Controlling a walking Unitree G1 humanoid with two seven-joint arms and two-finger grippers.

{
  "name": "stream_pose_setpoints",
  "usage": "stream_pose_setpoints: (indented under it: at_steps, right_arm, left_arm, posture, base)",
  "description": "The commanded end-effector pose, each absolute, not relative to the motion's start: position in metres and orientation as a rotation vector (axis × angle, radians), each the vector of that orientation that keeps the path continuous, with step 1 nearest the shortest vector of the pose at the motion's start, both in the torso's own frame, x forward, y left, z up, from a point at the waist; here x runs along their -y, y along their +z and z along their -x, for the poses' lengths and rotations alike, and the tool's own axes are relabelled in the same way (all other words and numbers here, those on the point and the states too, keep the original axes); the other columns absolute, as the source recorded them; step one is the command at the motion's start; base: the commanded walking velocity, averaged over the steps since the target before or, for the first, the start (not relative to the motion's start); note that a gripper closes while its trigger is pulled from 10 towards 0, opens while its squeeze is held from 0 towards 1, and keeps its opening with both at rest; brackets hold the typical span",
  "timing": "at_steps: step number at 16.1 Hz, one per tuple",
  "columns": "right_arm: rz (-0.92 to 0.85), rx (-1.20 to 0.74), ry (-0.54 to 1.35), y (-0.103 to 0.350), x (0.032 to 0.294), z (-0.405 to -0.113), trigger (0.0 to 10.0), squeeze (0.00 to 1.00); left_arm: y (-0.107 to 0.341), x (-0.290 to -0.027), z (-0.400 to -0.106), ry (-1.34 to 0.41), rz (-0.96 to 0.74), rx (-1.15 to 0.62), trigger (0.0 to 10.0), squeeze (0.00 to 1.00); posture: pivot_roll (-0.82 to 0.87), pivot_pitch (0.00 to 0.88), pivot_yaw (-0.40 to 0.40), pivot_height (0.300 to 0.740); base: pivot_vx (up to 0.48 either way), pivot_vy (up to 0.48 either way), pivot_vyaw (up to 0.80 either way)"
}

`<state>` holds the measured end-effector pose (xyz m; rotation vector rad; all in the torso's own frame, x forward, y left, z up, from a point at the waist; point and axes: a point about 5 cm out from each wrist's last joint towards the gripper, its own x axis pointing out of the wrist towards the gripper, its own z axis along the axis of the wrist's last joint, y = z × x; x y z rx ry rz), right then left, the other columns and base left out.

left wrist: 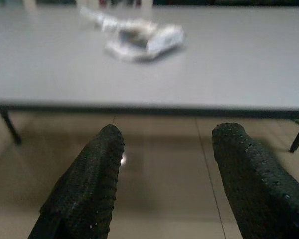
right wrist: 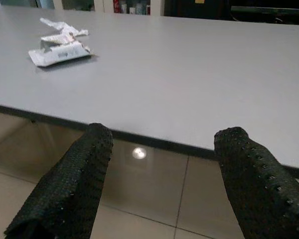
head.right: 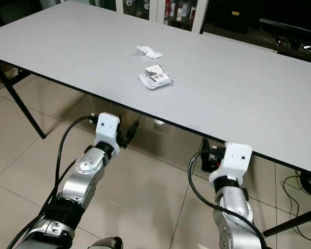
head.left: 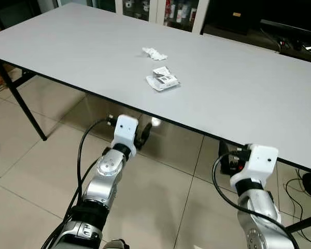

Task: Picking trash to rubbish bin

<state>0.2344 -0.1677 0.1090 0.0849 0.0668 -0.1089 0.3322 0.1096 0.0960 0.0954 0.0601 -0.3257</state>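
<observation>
Two bits of trash lie on the grey table (head.left: pixel 249 88): a flat white wrapper with a printed label (head.left: pixel 163 79) and, just behind it, a crumpled white paper (head.left: pixel 154 53). My left gripper (head.left: pixel 143 136) hangs open just short of the table's near edge, in front of the wrapper. In the left wrist view the wrapper (left wrist: pixel 142 37) lies ahead, above the open left gripper (left wrist: pixel 164 137). To the right, my right gripper (head.left: pixel 229 158) is also open and just short of the edge. The right wrist view has the wrapper (right wrist: pixel 60 52) and the paper (right wrist: pixel 62 27) far off to one side.
Black table legs (head.left: pixel 23 101) stand at the left on the tiled floor. Cables (head.left: pixel 308 184) lie on the floor at the right. Glass-fronted cabinets (head.left: pixel 179 10) and dark furniture run along behind the table.
</observation>
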Motion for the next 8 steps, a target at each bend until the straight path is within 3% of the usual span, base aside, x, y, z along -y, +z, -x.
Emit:
stream_pose_setpoints:
  at_steps: [1,8]
  right_arm:
    - [-0.066,-0.064,-0.134,0.107,0.174,-0.232,10.0,0.0]
    - [-0.051,-0.055,-0.129,0.105,0.175,-0.231,10.0,0.0]
  left_arm:
    - [0.091,-0.111,-0.332,-0.294,-0.085,-0.103,10.0,0.0]
    - [0.101,-0.111,-0.338,-0.287,-0.144,-0.069,10.0,0.0]
  posture:
    - [0.15,0.084,-0.075,0.74]
    - [0.15,0.073,-0.074,0.74]
  base:
    - [0.0,0.0,0.0]
    - [0.0,0.0,0.0]
